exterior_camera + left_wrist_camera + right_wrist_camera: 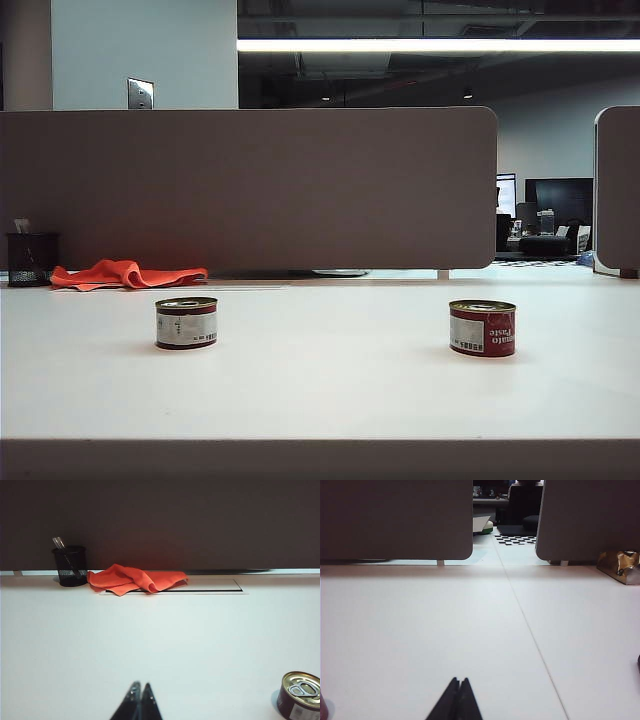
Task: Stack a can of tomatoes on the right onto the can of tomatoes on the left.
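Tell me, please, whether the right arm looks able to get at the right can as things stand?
Probably yes. The right can stands alone on bare table, nothing near it. The right gripper is shut and must open first; the left gripper, also shut, is clear of it.

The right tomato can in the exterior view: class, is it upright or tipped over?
Upright. The right tomato can stands on its base on the table, its pull-tab lid facing up and its label wall vertical.

Left can (301, 695) cut by the wrist frame's edge; both arms unseen from outside; right can's (482, 328) label print partly legible.
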Controlling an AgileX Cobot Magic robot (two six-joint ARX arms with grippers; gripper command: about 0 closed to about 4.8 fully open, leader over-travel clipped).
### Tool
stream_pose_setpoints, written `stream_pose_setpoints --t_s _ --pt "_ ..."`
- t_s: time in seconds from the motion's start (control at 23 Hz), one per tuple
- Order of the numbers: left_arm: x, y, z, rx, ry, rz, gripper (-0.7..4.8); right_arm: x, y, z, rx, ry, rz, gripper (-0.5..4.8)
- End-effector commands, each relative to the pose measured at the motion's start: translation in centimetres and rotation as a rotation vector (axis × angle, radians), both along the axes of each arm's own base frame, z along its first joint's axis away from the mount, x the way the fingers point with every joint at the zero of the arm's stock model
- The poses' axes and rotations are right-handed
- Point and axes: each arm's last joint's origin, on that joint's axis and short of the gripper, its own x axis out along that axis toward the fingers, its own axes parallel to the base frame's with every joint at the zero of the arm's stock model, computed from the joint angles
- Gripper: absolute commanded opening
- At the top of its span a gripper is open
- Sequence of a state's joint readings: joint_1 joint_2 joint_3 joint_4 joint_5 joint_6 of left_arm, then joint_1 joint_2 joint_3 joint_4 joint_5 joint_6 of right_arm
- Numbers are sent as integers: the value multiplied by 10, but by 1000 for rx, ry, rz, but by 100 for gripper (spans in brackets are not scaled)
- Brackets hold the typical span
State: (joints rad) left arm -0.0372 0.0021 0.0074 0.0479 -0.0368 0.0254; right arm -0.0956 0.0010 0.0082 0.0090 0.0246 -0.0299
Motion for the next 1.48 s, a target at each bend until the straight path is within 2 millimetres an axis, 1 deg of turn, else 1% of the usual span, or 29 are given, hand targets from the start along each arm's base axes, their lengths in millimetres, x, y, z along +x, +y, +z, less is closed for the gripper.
stream_pose_setpoints --t_s 0.04,0.3,0.44,0.52,0.57,0.65,0.7,0.74,0.83,0.87,0.91,0.96,1.0,1.09,1.22,1.35,1.48 --pt "0 0 1 -4 -11 1 -5 0 0 3 1 -23 2 -6" --pt "0 0 1 -4 -13 1 -5 0 0 3 1 -27 2 -6" --pt "-1 0 4 -20 -23 3 -5 -1 0 7 1 -41 2 -6" --pt "-3 0 14 -69 -51 3 -5 -2 0 13 25 -63 3 -6" --pt "-5 0 21 -83 -70 1 -5 -4 0 20 43 -85 5 -6" --pt "-10 1 41 -92 -120 -6 -5 -8 1 35 73 -138 11 -6" --pt "-18 1 60 -91 -150 -6 -5 -15 2 56 78 -222 24 -6" --pt "-22 1 72 -92 -153 -7 -5 -19 2 69 78 -271 27 -6" --pt "-32 1 105 -90 -117 -16 -5 -38 4 109 64 -405 31 -6" --pt "-32 1 111 -88 -113 -30 -5 -43 4 117 61 -430 33 -6" --pt "-29 -1 125 -84 -106 -72 -5 -53 5 134 58 -462 37 -6" --pt "-25 -2 136 -77 -87 -116 -5 -59 6 147 61 -454 40 -6" --pt "-21 -3 143 -74 -65 -152 -5 -60 7 155 62 -430 49 -6" --pt "-12 -5 154 -70 -4 -207 -5 -58 7 169 61 -376 81 -6" --pt "2 -10 168 -51 92 -254 -5 -48 9 190 57 -301 156 -6" --pt "14 -16 177 -3 156 -305 -5 -31 10 206 61 -210 238 -6" --pt "20 -24 180 33 208 -365 -5 -13 10 217 83 -104 270 -6"
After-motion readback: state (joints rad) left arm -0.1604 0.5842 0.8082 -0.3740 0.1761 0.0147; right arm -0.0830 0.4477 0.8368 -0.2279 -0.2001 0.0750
